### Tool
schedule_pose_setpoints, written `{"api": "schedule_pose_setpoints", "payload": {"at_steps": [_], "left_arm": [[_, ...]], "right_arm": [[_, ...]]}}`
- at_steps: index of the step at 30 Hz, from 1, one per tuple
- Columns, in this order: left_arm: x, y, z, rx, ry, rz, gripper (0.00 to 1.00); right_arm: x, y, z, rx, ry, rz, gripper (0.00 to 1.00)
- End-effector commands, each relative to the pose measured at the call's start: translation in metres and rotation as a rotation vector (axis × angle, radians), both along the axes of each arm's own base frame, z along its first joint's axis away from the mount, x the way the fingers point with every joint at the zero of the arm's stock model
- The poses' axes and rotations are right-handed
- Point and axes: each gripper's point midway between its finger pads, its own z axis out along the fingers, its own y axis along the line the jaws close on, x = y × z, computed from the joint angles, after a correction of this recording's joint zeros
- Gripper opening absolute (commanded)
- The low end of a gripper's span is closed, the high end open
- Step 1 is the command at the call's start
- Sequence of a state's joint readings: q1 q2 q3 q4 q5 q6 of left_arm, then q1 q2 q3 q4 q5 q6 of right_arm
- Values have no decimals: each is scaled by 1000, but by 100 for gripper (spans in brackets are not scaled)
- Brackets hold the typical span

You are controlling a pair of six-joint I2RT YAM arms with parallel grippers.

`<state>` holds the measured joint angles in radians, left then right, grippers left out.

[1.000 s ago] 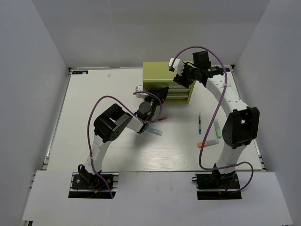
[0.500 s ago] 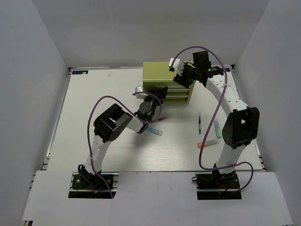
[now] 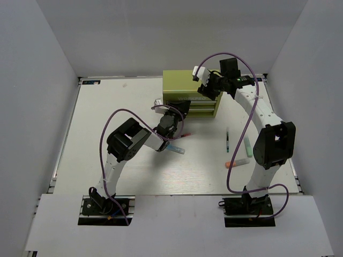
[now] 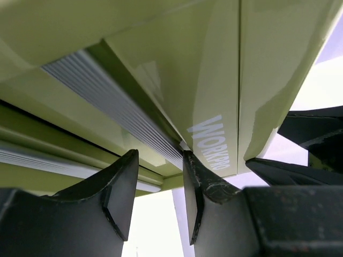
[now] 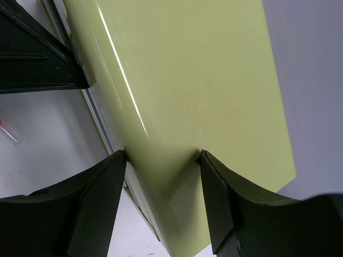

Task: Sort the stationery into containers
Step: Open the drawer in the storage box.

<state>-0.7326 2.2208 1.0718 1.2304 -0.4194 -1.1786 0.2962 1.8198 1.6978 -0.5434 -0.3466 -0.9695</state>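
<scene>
The olive-green cabinet (image 3: 185, 88) stands at the back middle. My left gripper (image 3: 180, 107) is open at its front left, and in the left wrist view (image 4: 161, 176) the fingers stand on either side of the end of the ribbed drawer handle (image 4: 107, 101). My right gripper (image 3: 206, 85) straddles the cabinet's top right corner, and the right wrist view (image 5: 159, 160) shows both fingers pressed on the cabinet (image 5: 187, 80). On the table lie a red-and-white pen (image 3: 180, 137), a light blue piece (image 3: 176, 148), a dark thin pen (image 3: 227, 140), a pale green marker (image 3: 247, 147) and an orange marker (image 3: 236, 163).
White walls close in the table (image 3: 107, 139) at the back and on both sides. The left arm's purple cable (image 3: 107, 134) loops over the left middle, and the right arm's cable (image 3: 236, 144) hangs by the pens on the right.
The left gripper has sunk slightly and closed a little. The right arm and the stationery have not moved.
</scene>
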Motion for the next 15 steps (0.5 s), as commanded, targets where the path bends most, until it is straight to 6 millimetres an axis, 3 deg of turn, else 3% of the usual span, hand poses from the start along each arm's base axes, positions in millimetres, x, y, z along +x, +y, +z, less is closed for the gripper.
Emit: {"api": "schedule_pose_setpoints", "payload": {"at_steps": [1, 6, 13, 15], "left_arm": [[19, 22, 27, -35, -15, 111, 49], [24, 28, 20, -66, 5, 152, 49], [29, 34, 40, -210, -41, 189, 53], [31, 38, 33, -242, -39, 212, 53]], "right_arm": [[-4, -18, -47, -64, 117, -62, 62], [-4, -19, -46, -66, 115, -64, 62], [-6, -18, -49, -68, 121, -60, 62], [-6, -18, -48, -67, 121, -61, 62]]}}
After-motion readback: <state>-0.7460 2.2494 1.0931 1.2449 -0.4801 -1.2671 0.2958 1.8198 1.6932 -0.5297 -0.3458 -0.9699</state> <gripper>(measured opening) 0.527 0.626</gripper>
